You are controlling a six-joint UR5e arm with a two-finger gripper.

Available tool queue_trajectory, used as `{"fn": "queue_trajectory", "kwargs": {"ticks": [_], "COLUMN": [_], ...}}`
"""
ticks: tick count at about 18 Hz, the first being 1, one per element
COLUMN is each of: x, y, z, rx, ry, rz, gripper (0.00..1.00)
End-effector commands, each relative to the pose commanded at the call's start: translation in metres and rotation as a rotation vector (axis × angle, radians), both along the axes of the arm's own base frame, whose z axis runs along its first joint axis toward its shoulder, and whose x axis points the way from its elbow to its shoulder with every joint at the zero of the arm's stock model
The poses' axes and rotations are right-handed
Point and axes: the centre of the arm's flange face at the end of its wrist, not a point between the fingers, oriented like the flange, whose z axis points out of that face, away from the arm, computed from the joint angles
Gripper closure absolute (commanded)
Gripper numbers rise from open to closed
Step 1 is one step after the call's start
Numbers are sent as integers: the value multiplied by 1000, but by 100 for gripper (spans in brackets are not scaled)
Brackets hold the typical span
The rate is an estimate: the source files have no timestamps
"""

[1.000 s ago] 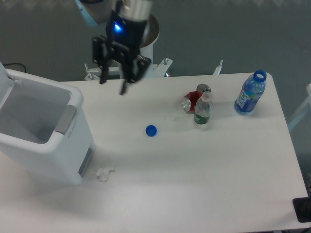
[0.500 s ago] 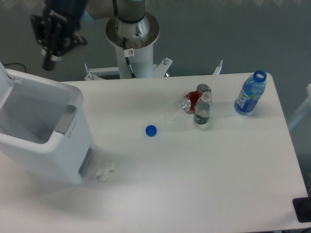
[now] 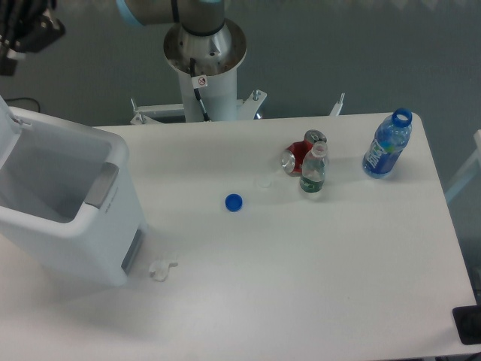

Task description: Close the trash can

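White bin [image 3: 68, 226] sits open; my claw [image 3: 16, 37] hangs behind it, can't tell its spread. Next: push the lid [image 3: 6, 128] down.

From my screen I see my arm's round base [image 3: 204, 47], a shiny silver-grey drum with a dark cap, standing on a white post [image 3: 213, 96] that bears a small red-and-white sticker and a thin black cable. A light blue ring [image 3: 143, 10] wraps the joint above. Silver bolted brackets [image 3: 255, 96] flank the foot. The claw [image 3: 21, 30] is black, mostly cropped at the corner.
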Motion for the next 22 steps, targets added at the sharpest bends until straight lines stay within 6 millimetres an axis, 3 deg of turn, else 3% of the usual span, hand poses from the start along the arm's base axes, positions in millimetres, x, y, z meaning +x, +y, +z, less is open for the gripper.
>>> {"fn": "queue_trajectory", "kwargs": {"ticks": [3, 8, 12, 14, 22], "x": [14, 56, 103, 118, 122], "y": [13, 44, 77, 85, 77], "z": [1, 7, -18, -27, -23], "rx": [14, 5, -87, -118, -141], "ry": [16, 75, 224, 286, 314], "rz": [-43, -117, -118, -101, -86], "gripper": [100, 100, 100, 100, 100]}}
